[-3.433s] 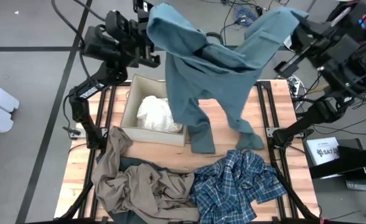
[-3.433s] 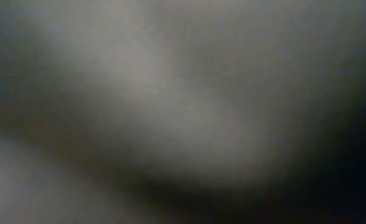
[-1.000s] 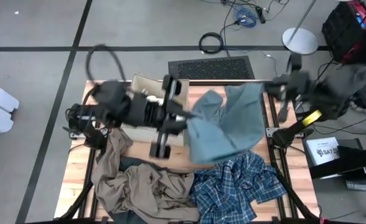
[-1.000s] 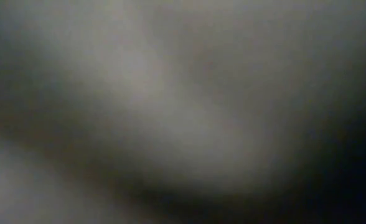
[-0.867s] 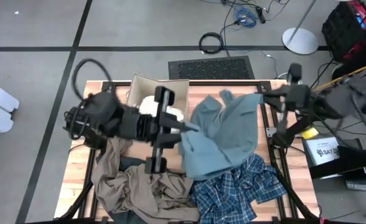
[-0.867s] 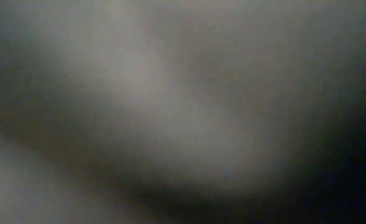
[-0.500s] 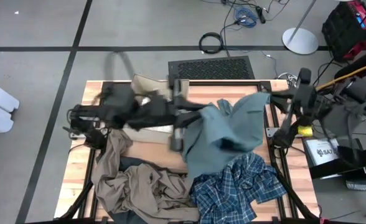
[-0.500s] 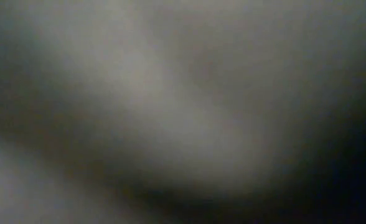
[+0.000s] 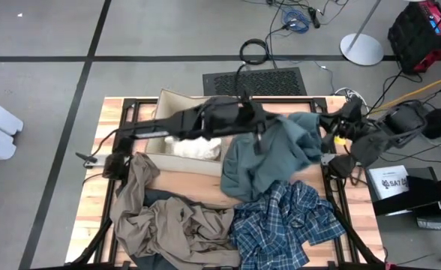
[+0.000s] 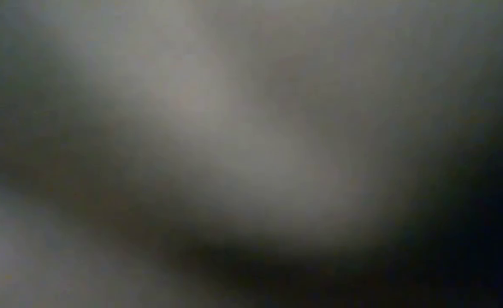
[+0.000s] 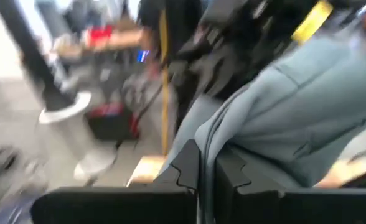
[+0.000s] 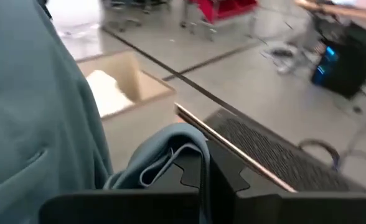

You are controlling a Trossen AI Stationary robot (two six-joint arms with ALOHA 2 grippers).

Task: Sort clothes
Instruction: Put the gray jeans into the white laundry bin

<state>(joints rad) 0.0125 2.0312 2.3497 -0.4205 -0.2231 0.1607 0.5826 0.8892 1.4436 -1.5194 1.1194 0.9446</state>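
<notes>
Soft matt teal-grey cloth garment (image 9: 269,161), pale wood table (image 9: 187,187), matt cardboard box (image 9: 177,101).

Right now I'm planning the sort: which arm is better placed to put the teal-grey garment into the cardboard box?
Probably left. The left gripper is shut on the teal-grey garment beside the cardboard box. The right gripper also pinches it, but at the table's far right edge.

Teal-grey garment (image 9: 269,157) bunched at the table's right-centre, pinched at two edges, its hem over the blue-and-white plaid garment (image 9: 284,225) near right, khaki-tan garment (image 9: 168,225) crumpled near left, white garment (image 9: 194,148) in the far-left box.
</notes>
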